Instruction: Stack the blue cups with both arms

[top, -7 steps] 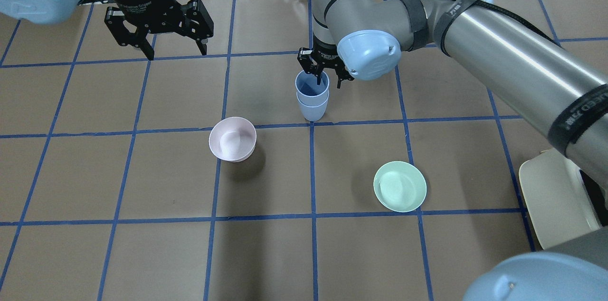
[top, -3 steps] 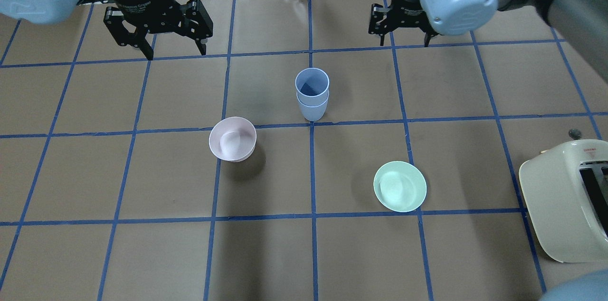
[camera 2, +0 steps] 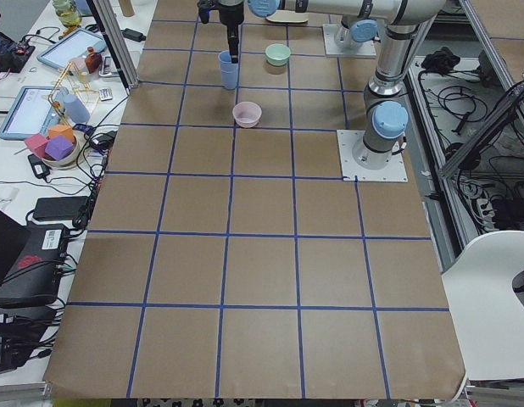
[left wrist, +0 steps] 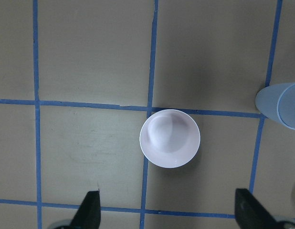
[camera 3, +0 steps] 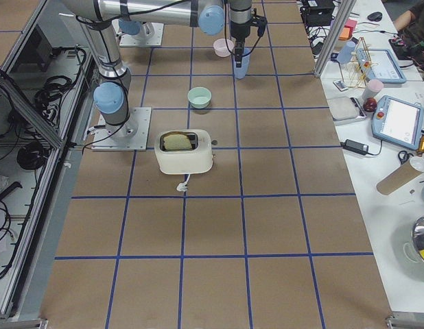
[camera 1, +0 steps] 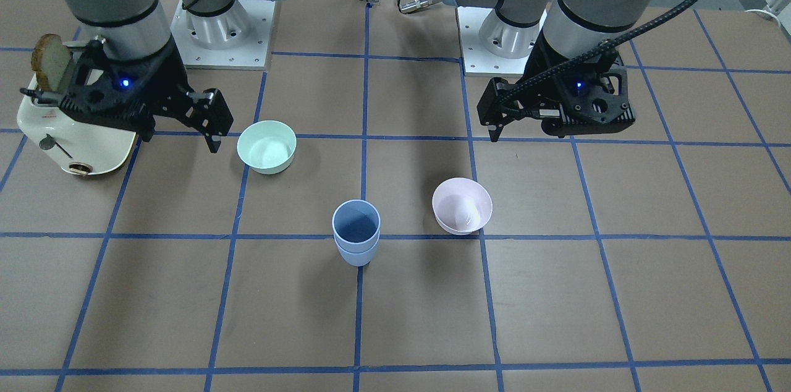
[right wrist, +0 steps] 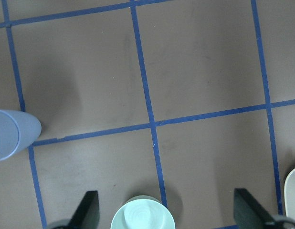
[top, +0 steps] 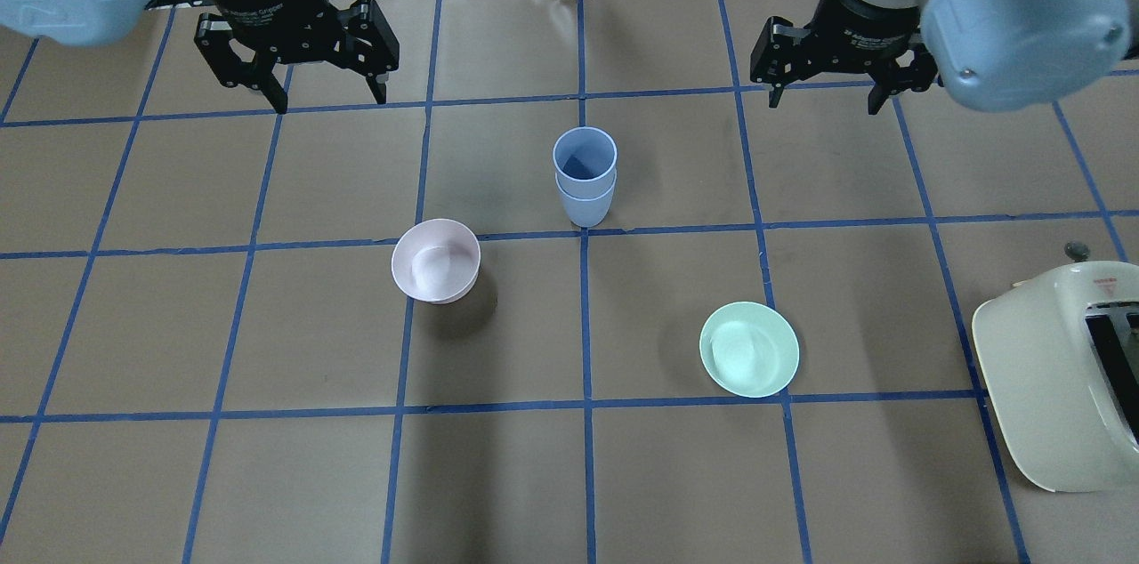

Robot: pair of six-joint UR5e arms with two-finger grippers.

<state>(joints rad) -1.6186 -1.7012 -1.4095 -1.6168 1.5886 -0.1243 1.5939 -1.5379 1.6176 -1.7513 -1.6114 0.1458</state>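
Note:
The two blue cups point(top: 585, 175) stand nested one inside the other, upright, near the table's middle; the stack also shows in the front view point(camera 1: 356, 232), at the left wrist view's right edge point(left wrist: 284, 105) and the right wrist view's left edge point(right wrist: 13, 133). My left gripper point(top: 329, 97) is open and empty, raised at the far left, well apart from the stack. My right gripper point(top: 829, 97) is open and empty, raised at the far right, also apart from it. In the front view the left gripper point(camera 1: 494, 132) is at the right and the right gripper point(camera 1: 213, 141) at the left.
A pale pink bowl point(top: 436, 261) sits left of the stack, under the left wrist camera point(left wrist: 170, 138). A mint-green bowl point(top: 749, 349) sits nearer on the right point(right wrist: 142, 213). A cream toaster point(top: 1059, 377) with a bread slice point(camera 1: 50, 58) stands at the right edge.
My right gripper has let go of the upper cup, risen and moved away to the far right. The stacked cups stay put. The left arm has not moved.

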